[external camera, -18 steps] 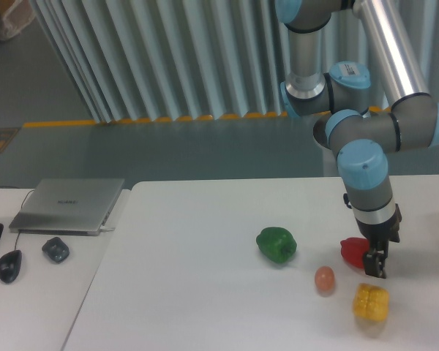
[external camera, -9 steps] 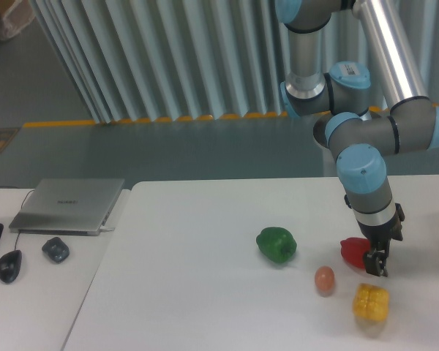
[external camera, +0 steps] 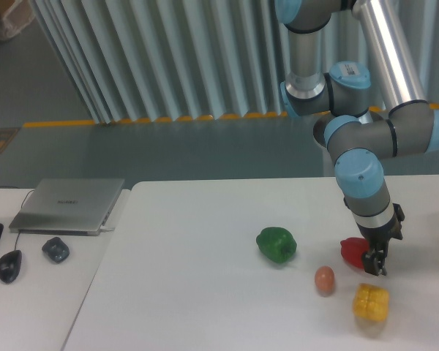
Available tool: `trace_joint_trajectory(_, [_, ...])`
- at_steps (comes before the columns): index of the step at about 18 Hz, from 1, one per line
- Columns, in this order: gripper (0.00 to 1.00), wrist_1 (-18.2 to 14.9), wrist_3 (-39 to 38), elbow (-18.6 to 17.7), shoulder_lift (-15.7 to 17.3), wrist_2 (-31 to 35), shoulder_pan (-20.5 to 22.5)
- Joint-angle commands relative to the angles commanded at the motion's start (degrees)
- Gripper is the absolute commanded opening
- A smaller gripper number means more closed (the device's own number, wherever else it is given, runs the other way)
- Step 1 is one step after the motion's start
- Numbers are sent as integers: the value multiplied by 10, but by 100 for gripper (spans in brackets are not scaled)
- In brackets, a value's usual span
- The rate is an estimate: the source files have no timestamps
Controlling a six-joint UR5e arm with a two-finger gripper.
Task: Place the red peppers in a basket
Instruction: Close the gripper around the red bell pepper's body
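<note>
Bare white tabletop (external camera: 197,248) stretches left of the glossy green bell pepper (external camera: 276,244). On the table's right side, the small glossy red bell pepper (external camera: 351,251) sits near the black two-finger gripper (external camera: 374,262); the open fingers do not clamp it. A yellow pepper (external camera: 370,302) lies just below.

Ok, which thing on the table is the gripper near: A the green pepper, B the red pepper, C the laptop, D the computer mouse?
B: the gripper hovers above the table near the red pepper, while the green pepper lies apart to its side.
</note>
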Motion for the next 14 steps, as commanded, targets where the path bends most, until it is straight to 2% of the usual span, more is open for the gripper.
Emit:
trace_joint_trajectory(3, [97,1,-4,3,-4,1,-7])
trace_joint_trajectory(6, [86,0,-4,3,-4,1,-7])
trace_joint_trajectory(11, [75,-3,-4,2,-3,2,-7])
trace_joint_trajectory(14, [75,-3,-4,2,-4,1,-7])
